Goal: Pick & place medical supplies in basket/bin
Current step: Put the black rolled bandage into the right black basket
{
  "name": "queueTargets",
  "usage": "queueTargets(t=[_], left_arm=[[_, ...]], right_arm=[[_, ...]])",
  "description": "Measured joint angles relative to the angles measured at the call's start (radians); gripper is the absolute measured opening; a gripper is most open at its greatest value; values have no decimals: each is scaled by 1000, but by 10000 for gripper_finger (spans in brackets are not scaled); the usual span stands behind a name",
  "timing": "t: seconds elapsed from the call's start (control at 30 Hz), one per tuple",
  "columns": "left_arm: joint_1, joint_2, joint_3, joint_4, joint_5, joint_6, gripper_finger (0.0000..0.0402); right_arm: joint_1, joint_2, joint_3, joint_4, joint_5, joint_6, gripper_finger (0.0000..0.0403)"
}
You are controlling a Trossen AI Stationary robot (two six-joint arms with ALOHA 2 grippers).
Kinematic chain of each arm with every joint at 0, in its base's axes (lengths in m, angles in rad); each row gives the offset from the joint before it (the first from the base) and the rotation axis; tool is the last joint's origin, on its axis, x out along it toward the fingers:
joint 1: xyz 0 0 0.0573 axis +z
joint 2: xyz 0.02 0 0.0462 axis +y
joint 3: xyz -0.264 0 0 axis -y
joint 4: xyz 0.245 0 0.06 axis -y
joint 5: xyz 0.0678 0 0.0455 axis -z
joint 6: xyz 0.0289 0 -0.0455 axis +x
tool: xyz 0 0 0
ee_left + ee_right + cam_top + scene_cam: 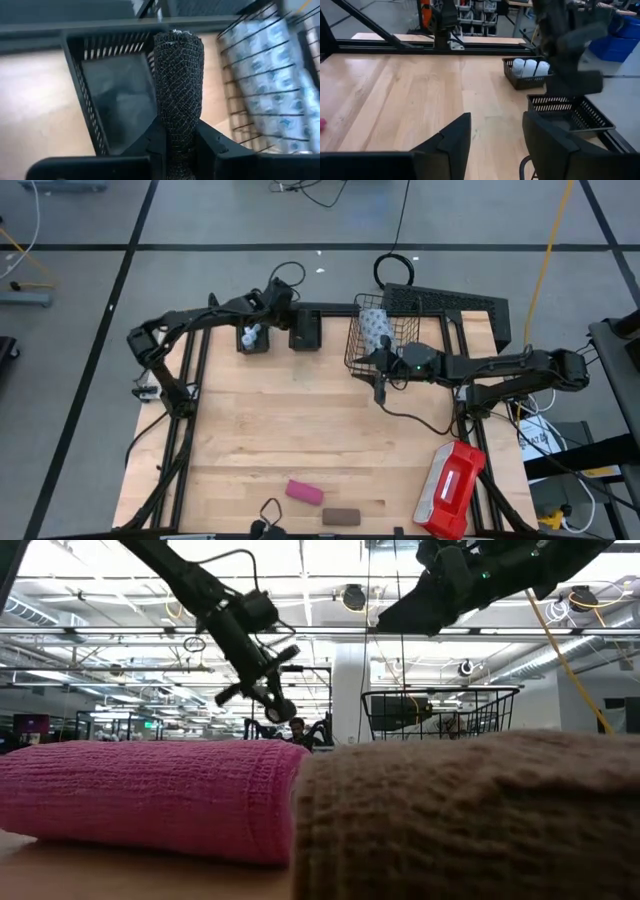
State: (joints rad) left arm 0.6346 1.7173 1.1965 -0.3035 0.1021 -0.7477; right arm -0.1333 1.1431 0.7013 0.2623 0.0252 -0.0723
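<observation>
A: Black block [177, 95] – where's it at?
B: Clamped in the left gripper [176, 150], jaws shut on its lower end, block sticking up btwn the fingers. It hangs over the empty small black tray [112, 95] at the far edge of the table [300, 430].
A: Other tray?
B: Just left of that one, also far edge; holds the white vials [529, 66].
A: Wire basket [372, 345]?
B: Far side, right of the trays. Pale blue dotted pack [374, 328] lies inside.
A: Right gripper [492, 135]?
B: Sits at the basket's near left corner, above the table. Jaws parted, nothing btwn them.
A: What's left on the table?
B: Pink block [304, 492] and brown block [340, 517], near edge, close together but, from above, prob not touching – hard to say. Red-and-white case [450, 488] lies near right.
</observation>
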Motion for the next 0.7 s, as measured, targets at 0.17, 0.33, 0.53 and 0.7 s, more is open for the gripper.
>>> queueTargets(t=[0.17, 0.33, 0.53, 0.7], left_arm=[[9, 63, 0, -4, 2, -29, 52], [30, 100, 0, -11, -26, -50, 68], [41, 111, 0, -10, -38, -38, 93], [40, 111, 0, -13, -41, -33, 122]], right_arm=[[0, 0, 0, -1, 0, 0, 166], [0, 0, 0, -5, 0, 7, 166], [3, 0, 0, -5, 0, 8, 166], [3, 0, 0, -5, 0, 8, 166]])
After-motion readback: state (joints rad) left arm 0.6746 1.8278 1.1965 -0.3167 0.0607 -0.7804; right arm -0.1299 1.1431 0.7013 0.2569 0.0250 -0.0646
